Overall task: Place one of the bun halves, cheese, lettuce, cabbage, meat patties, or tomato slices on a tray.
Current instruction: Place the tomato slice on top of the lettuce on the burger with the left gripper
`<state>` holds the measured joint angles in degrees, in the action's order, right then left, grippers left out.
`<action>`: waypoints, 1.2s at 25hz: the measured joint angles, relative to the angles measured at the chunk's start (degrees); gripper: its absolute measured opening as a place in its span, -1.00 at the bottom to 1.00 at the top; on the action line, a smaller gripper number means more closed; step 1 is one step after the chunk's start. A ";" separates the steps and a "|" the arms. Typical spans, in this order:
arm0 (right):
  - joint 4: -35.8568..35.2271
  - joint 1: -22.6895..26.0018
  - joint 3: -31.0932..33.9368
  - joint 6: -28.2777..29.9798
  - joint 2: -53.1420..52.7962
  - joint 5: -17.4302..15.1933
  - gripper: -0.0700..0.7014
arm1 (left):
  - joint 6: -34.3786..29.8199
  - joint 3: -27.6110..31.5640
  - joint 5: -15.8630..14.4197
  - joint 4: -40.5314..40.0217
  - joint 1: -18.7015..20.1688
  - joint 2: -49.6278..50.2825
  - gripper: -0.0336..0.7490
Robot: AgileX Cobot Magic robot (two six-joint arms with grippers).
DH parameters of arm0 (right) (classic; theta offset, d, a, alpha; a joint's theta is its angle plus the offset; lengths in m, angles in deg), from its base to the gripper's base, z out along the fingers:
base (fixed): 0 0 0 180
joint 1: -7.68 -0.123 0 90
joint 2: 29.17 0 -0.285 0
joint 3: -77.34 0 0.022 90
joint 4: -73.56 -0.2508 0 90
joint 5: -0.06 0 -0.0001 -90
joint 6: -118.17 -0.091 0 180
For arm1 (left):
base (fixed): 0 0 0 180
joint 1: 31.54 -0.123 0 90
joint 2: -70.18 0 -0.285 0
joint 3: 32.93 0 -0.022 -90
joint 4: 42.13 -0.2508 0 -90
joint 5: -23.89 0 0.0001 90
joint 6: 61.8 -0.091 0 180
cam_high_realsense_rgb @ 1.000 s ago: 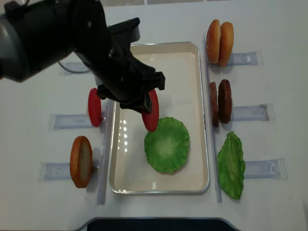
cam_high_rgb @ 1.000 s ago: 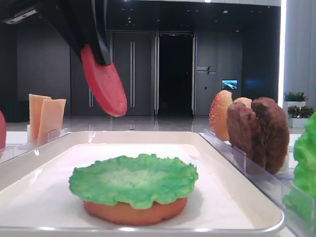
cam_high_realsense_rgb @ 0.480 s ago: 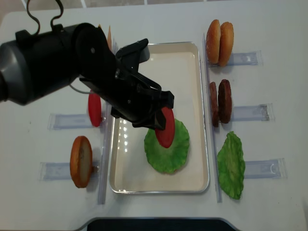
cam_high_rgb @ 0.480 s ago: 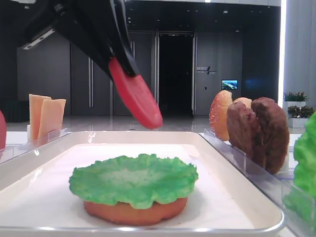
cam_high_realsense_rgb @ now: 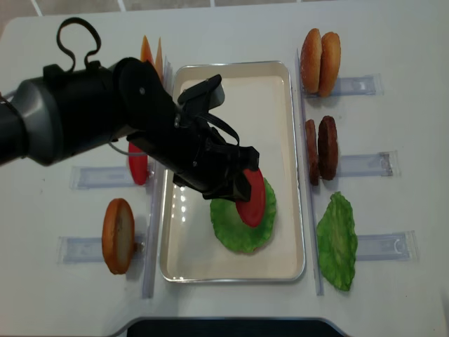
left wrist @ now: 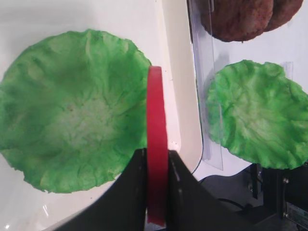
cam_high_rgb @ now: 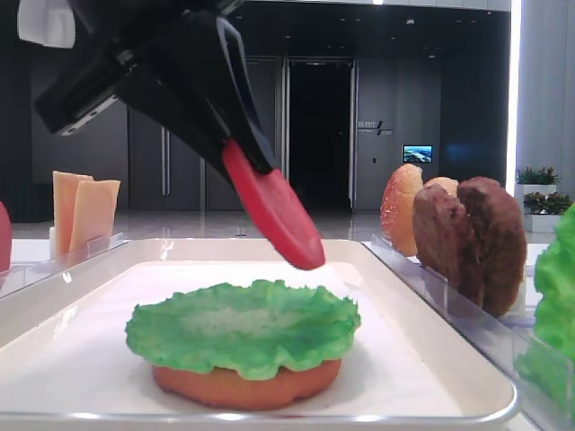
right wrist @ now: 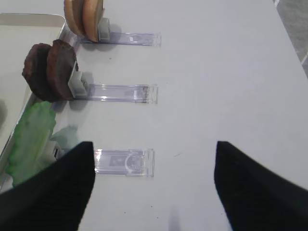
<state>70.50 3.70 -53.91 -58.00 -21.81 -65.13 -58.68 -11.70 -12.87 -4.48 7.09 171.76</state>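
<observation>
Left hand point(left wrist: 155, 192) clamped on tomato slice point(cam_high_realsense_rgb: 251, 198) by upper edge, disc tilted, lower rim clear above lettuce point(cam_high_rgb: 243, 325) stacked on bun half point(cam_high_rgb: 244, 386) in tray point(cam_high_realsense_rgb: 280, 77), apparently for laying flat. Right hand point(right wrist: 151, 185) parked aside over surface point(right wrist: 216, 72), fingers spread, empty.

tray-level front, overhead, two wrist views

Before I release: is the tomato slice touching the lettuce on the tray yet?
Apart. The low exterior view shows the tomato slice, tilted in the left hand, with clear space between its lower edge and the lettuce.
</observation>
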 joint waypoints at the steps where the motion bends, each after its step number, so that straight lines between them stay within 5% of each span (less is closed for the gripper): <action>1: 0.00 0.00 0.00 0.00 0.00 0.00 0.54 | -0.40 0.00 0.35 0.44 0.00 0.21 -0.77; 30: 0.00 0.00 0.00 0.00 0.00 0.00 0.54 | -3.99 0.17 1.73 4.98 0.00 5.75 -0.77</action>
<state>70.50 3.70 -53.91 -58.00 -21.81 -65.13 -62.67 -11.53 -11.14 0.50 7.09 177.51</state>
